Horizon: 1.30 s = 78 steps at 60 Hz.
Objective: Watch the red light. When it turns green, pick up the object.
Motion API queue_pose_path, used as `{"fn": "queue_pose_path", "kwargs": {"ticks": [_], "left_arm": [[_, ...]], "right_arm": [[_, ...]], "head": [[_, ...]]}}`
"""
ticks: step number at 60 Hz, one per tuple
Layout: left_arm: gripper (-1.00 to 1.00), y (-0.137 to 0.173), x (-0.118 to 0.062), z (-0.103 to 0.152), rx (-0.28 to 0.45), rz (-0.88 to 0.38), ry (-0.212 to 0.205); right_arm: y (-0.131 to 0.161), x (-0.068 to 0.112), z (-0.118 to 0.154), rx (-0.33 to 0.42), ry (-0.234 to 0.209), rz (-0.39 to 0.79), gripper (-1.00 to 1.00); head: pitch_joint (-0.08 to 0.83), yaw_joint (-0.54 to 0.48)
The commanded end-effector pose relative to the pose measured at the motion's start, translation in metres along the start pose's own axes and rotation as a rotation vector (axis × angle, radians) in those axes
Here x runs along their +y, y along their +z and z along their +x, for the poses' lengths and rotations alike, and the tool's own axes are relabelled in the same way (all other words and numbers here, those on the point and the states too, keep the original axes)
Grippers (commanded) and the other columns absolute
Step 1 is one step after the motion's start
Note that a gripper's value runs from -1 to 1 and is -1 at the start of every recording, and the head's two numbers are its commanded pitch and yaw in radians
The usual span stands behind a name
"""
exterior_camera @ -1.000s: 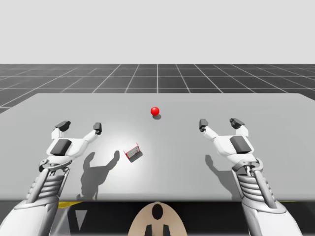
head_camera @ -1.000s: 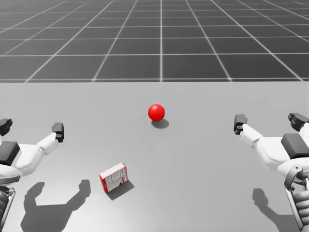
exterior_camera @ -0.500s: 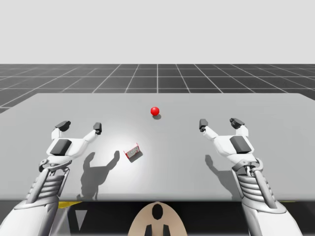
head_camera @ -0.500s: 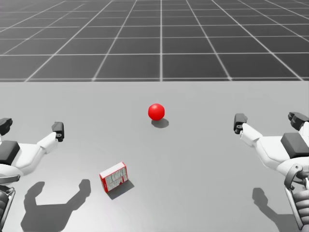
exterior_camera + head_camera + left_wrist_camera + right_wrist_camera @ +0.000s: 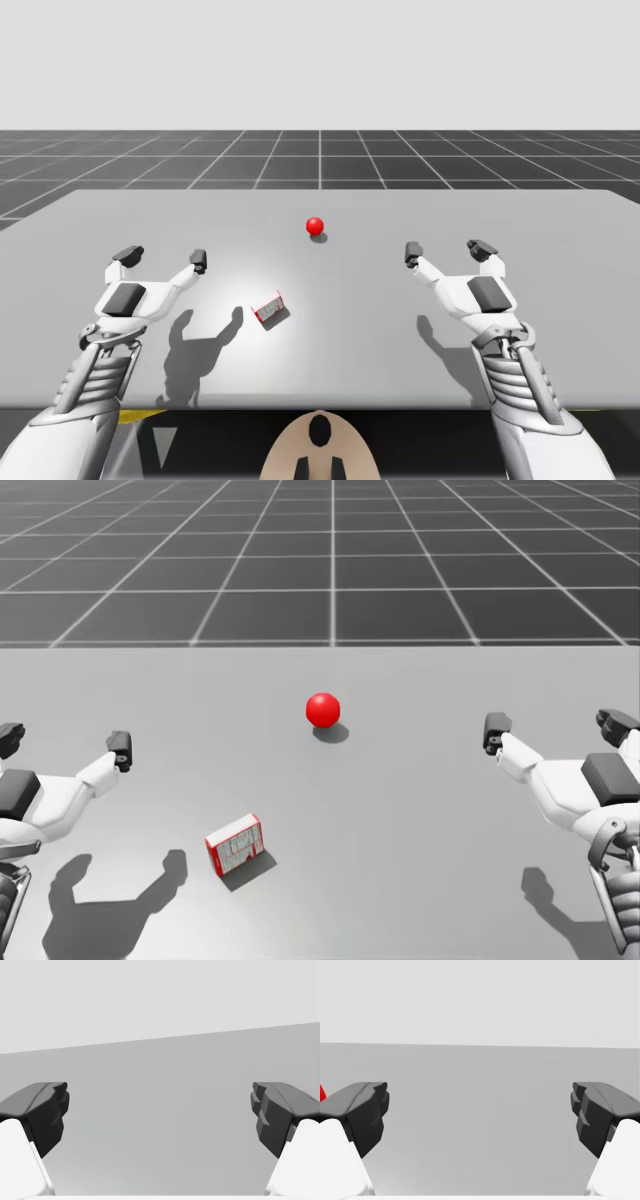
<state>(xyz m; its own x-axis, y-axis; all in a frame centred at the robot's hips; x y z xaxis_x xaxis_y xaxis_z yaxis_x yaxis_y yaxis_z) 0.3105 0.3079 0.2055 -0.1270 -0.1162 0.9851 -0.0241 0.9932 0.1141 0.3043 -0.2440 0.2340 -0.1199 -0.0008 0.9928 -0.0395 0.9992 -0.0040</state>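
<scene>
Both hands are waiting, with nothing in either. The robot's left hand (image 5: 162, 258) is hanging above the surface (image 5: 380, 320) with its fingers spread wide. The right hand (image 5: 446, 251) is doing the same on the other side, equally wide. Each wrist view is showing bare surface between the fingers. The box (image 5: 271, 309), small and red-and-white, is lying on the surface between the two hands, nearer the left one and a little closer to the robot than either. Beyond it, the light (image 5: 315, 226) is glowing red, not green. So the task is sitting in its watching stage: no reach is under way, the box is untouched, and the whole pick-up is waiting on the colour change. The left hand is looking the likelier one for it.
</scene>
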Motion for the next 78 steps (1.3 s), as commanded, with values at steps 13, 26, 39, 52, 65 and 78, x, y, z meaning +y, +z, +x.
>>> {"fn": "queue_pose_path", "kwargs": {"ticks": [13,26,39,52,65,78], "left_arm": [[-1.0,0.0,0.0,0.0,-0.001,0.001,-0.001],[-1.0,0.0,0.0,0.0,0.0,0.001,-0.001],[-1.0,-0.001,-0.001,-0.002,0.018,-0.009,-0.004],[-1.0,-0.001,-0.005,-0.002,0.028,-0.029,-0.012],[-1.0,0.017,-0.015,0.011,0.176,-0.274,0.082],[-1.0,0.056,-0.023,0.011,0.362,-0.568,0.108]], "right_arm": [[0.0,0.001,0.0,-0.001,-0.003,0.0,-1.0],[0.001,0.001,0.0,-0.001,-0.003,0.001,-1.0],[0.002,0.003,0.001,-0.004,0.004,0.01,-1.0],[0.003,0.007,-0.001,-0.001,0.012,0.015,-1.0],[-0.002,0.006,-0.01,0.022,0.025,0.006,-1.0],[-0.004,0.003,-0.011,0.02,0.024,0.004,-1.0]], "head": [[0.455,0.03],[0.52,0.05],[0.656,0.12],[0.706,0.2],[0.699,0.2],[0.695,0.2]]}}
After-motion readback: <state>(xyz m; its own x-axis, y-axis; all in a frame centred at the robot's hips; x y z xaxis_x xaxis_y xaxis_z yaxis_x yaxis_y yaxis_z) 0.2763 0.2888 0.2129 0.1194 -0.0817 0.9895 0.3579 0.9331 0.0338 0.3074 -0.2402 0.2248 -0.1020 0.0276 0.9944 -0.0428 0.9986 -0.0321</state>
